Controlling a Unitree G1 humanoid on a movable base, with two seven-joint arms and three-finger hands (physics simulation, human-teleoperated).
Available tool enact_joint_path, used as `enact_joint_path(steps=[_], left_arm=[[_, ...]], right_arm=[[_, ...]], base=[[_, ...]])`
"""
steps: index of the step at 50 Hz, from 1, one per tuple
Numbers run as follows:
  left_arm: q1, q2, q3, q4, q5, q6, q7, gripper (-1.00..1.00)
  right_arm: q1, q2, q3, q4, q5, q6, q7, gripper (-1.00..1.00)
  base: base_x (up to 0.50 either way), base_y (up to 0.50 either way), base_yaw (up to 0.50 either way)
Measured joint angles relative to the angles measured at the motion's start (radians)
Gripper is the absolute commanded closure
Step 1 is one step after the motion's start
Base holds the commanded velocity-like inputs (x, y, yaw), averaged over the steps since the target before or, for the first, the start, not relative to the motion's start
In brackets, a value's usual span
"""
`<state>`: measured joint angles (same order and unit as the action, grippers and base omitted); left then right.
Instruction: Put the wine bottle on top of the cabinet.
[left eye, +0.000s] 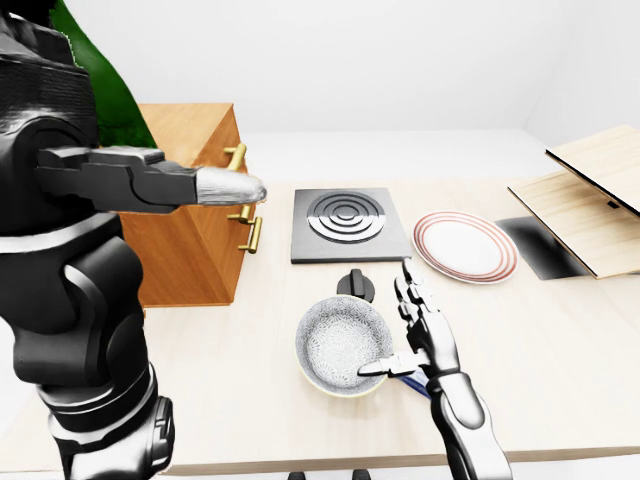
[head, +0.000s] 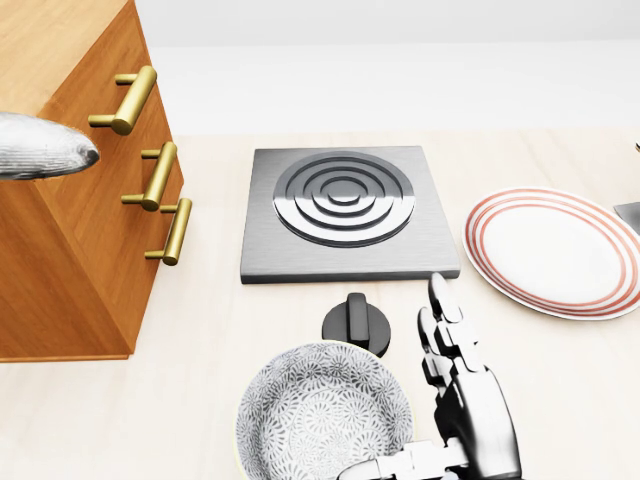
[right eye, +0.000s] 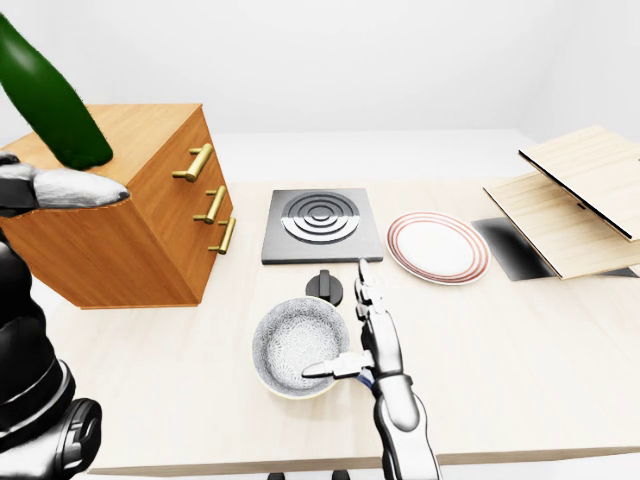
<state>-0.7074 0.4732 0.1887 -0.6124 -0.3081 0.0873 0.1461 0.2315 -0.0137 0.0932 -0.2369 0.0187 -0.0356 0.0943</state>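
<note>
Left hand (left eye: 150, 180) first: in my left-eye view it fills the left side, raised, one finger pointing out; whether it grips the wine bottle (left eye: 100, 90) I cannot tell.

Right-eye view shows the bottle (right eye: 50, 100) tilted above the cabinet (right eye: 140, 200).

Head view: my right hand (head: 460, 400) hangs empty, fingers spread, beside the bowl (head: 320, 410).

Glass looks heavy and slippery; I'd hold its body.

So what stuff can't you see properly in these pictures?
- Wine bottle: the right-eye view's top edge cuts off its neck; its base shows just above the left hand.
- Left hand's grip: only one fingertip enters the head view, so whether the fingers close round the bottle is unclear.
- Cabinet top: partly hidden by the left arm in the left-eye view.
- Blue thing under the right hand: mostly covered.
</note>
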Motion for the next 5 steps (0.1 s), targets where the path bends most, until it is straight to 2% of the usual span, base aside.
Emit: enact_joint_path(steps=[5], left_arm=[[0.23,-0.161,-0.129,-0.107,0.187,0.0,-0.056,-1.0]], right_arm=[[0.002,-0.001,-0.003,0.0,0.002,-0.002,0.003,-1.0]], base=[[0.0,0.0,0.0]])
